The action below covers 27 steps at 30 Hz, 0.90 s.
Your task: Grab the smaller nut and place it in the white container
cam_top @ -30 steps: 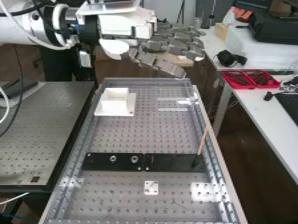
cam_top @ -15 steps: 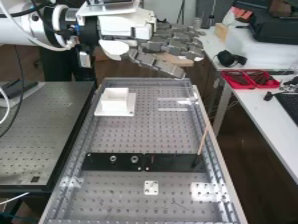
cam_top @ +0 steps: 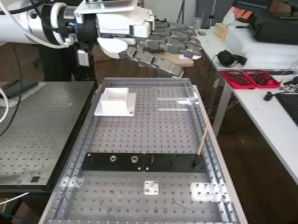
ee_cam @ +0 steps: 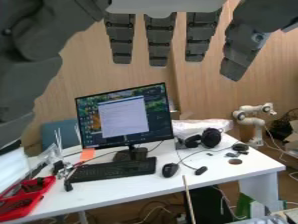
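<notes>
The white arm [cam_top: 26, 31] comes in at the upper left of the high view, and its dark grey hand [cam_top: 178, 47] hangs near the top middle, beyond the far end of the perforated bench [cam_top: 133, 135]. The fingers look released to me, stretched out fairly straight and grasping nothing.

Below and to the left of the hand, in the upper left part of the bench, I see the white container [cam_top: 116, 102] standing on a flat white base [cam_top: 128, 111]. Across the lower middle of the frame lies the flat black bar [cam_top: 100, 164], with the larger nut [cam_top: 113, 158] and the smaller nut side by side on it, a little apart. A thin wooden stick [cam_top: 203, 140] slants up from the bar's right part.

Over at the right edge runs a white table [cam_top: 263, 112], holding red trays [cam_top: 237, 82] and, behind them, black headphones [cam_top: 229, 59]. Past the hand's spread fingers, the wrist view looks onto a monitor [ee_cam: 124, 117], with a black keyboard [ee_cam: 113, 170] in front and a mouse [ee_cam: 170, 170] beside it.
</notes>
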Each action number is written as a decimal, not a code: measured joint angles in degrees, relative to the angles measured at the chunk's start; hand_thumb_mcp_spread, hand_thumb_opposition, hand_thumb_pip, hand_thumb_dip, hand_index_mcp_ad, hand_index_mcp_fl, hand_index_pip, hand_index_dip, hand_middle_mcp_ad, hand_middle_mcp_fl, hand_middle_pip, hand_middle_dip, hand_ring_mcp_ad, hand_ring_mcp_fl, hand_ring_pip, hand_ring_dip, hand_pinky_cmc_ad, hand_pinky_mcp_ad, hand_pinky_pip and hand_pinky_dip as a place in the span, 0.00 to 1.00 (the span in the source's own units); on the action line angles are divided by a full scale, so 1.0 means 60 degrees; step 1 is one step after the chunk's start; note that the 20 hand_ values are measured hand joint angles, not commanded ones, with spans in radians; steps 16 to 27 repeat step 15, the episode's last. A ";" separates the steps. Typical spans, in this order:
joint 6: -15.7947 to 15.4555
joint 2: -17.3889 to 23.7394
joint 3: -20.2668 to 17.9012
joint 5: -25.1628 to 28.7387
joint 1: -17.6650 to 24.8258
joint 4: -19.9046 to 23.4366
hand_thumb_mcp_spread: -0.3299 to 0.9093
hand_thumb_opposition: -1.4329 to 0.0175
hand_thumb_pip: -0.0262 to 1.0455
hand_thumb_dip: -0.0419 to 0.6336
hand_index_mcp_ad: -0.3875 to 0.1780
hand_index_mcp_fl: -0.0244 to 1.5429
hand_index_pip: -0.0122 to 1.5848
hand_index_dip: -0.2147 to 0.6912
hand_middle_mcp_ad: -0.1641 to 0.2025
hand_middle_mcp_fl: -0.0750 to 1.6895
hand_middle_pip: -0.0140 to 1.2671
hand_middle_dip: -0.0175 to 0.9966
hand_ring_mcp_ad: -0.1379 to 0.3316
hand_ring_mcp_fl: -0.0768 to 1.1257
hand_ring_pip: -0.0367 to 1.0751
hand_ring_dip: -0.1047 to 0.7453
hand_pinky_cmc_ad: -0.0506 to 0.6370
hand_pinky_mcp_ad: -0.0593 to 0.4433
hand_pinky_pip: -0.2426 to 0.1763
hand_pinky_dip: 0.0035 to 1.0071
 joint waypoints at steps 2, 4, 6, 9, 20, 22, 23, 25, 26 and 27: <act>-0.0015 0.0020 -0.0001 -0.0013 0.0000 -0.0037 0.35 0.52 0.50 0.09 0.47 0.06 0.06 0.53 0.62 0.04 0.12 0.22 0.66 0.06 0.11 0.22 0.86 0.81 0.25 0.16; -0.0031 0.0052 -0.0011 -0.0018 0.0004 -0.0052 0.35 0.52 0.50 0.09 0.47 0.06 0.06 0.53 0.61 0.04 0.12 0.22 0.66 0.06 0.11 0.22 0.86 0.81 0.25 0.16; -0.0042 0.0099 -0.0029 -0.0016 0.0006 -0.0061 0.35 0.52 0.50 0.09 0.47 0.06 0.06 0.54 0.61 0.04 0.12 0.22 0.66 0.06 0.11 0.22 0.86 0.80 0.25 0.16; -0.0044 0.0187 -0.0073 0.0030 0.0013 -0.0094 0.35 0.52 0.50 0.09 0.47 0.06 0.06 0.54 0.62 0.04 0.12 0.22 0.66 0.06 0.11 0.22 0.86 0.80 0.25 0.16; -0.0084 0.0413 -0.0161 0.0015 0.0028 -0.0371 0.35 0.52 0.50 0.09 0.47 0.06 0.06 0.54 0.62 0.05 0.12 0.22 0.66 0.06 0.11 0.22 0.86 0.84 0.25 0.16; -0.0084 0.0413 -0.0161 0.0015 0.0028 -0.0371 0.35 0.52 0.50 0.09 0.47 0.06 0.06 0.54 0.62 0.05 0.12 0.22 0.66 0.06 0.11 0.22 0.86 0.84 0.25 0.16; -0.0084 0.0413 -0.0161 0.0015 0.0028 -0.0371 0.35 0.52 0.50 0.09 0.47 0.06 0.06 0.54 0.62 0.05 0.12 0.22 0.66 0.06 0.11 0.22 0.86 0.84 0.25 0.16; -0.0084 0.0413 -0.0161 0.0015 0.0028 -0.0371 0.35 0.52 0.50 0.09 0.47 0.06 0.06 0.54 0.62 0.05 0.12 0.22 0.66 0.06 0.11 0.22 0.86 0.84 0.25 0.16; -0.0084 0.0413 -0.0161 0.0015 0.0028 -0.0371 0.35 0.52 0.50 0.09 0.47 0.06 0.06 0.54 0.62 0.05 0.12 0.22 0.66 0.06 0.11 0.22 0.86 0.84 0.25 0.16; -0.0084 0.0413 -0.0161 0.0015 0.0028 -0.0371 0.35 0.52 0.50 0.09 0.47 0.06 0.06 0.54 0.62 0.05 0.12 0.22 0.66 0.06 0.11 0.22 0.86 0.84 0.25 0.16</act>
